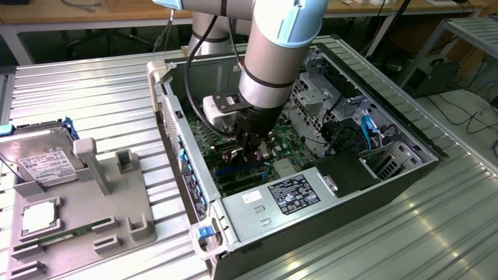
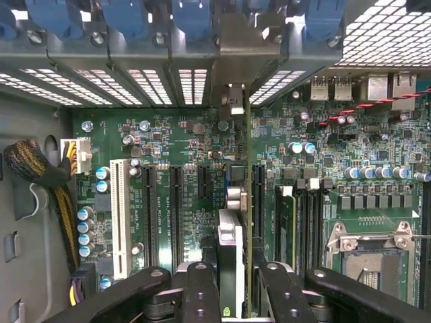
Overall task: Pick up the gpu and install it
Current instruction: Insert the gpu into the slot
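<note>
Ribbed metal table (image 1: 93,99) under computer case (image 1: 257,219)

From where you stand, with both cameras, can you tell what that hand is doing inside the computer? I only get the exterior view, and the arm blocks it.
Observer: In the wrist view the hand is closed on the gpu, which stands on edge in its grip.
Operator: Which way does the card point?
Observer: Its silvery bracket is at the case's rear openings.
Operator: What lies beside it?
Observer: Long black slots on the motherboard run parallel to it on both sides. I cannot tell whether it is seated.
</note>
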`<state>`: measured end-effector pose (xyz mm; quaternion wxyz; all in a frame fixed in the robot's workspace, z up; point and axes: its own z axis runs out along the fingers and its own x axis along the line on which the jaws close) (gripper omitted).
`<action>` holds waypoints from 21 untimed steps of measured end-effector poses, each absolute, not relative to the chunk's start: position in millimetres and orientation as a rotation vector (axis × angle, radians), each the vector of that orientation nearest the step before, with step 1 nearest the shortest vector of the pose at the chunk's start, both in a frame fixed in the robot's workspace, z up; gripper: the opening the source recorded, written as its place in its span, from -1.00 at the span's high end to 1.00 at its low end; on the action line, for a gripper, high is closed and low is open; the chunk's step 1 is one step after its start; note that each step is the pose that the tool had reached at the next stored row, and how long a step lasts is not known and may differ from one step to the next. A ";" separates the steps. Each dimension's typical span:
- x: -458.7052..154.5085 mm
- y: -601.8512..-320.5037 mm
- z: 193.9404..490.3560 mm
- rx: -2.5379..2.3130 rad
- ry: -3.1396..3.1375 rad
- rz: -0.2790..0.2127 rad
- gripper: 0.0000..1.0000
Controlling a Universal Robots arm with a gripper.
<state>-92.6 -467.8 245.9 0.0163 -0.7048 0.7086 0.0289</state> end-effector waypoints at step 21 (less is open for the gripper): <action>-93.9 -467.8 244.7 -2.198 2.211 0.106 0.44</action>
